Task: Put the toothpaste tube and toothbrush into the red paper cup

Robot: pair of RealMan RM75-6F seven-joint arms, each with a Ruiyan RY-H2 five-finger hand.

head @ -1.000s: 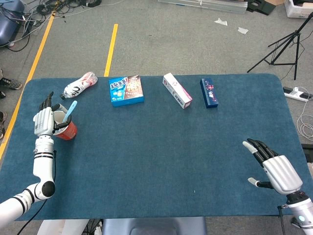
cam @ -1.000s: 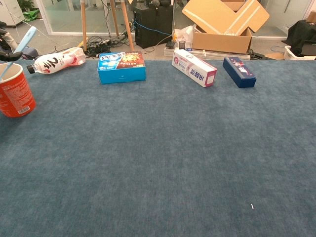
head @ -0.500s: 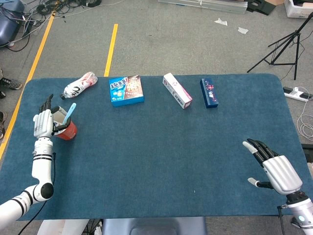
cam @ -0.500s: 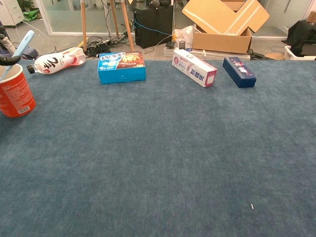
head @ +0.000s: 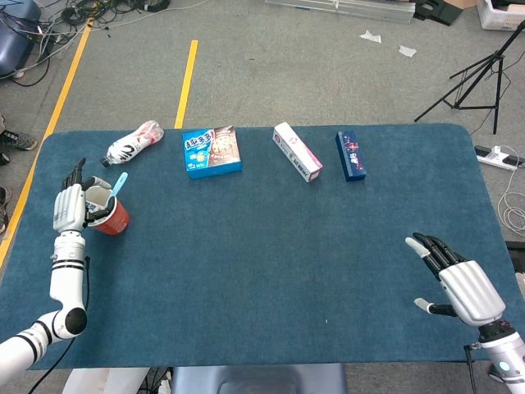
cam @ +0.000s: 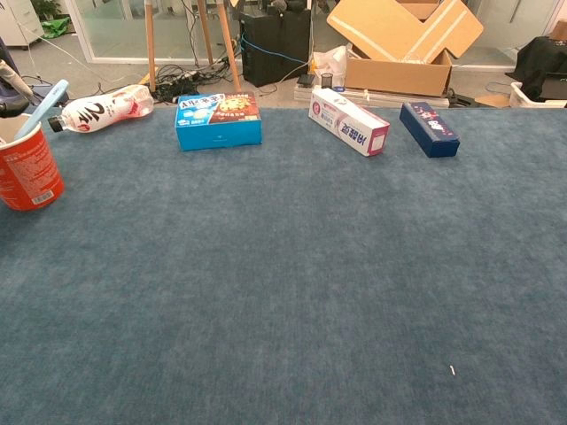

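Observation:
The red paper cup [head: 112,217] [cam: 27,168] stands near the table's left edge. A light blue toothbrush [head: 116,185] [cam: 39,110] leans inside it, its end poking over the rim. My left hand [head: 69,205] is just left of the cup with its fingers stretched out and holds nothing; the chest view shows only a sliver of the hand [cam: 9,81]. A white and pink toothpaste box [head: 297,152] [cam: 348,120] lies at the back centre. My right hand [head: 458,281] hovers open at the front right, far from everything.
At the back lie a plastic bottle on its side [head: 133,143] [cam: 99,108], a blue snack box [head: 212,151] [cam: 218,119] and a dark blue box [head: 350,155] [cam: 429,128]. The table [head: 271,263] is covered in blue cloth.
The toothbrush has sunk lower into the cup. My left hand has let it go and drawn a little left, away from it. The right hand is still.

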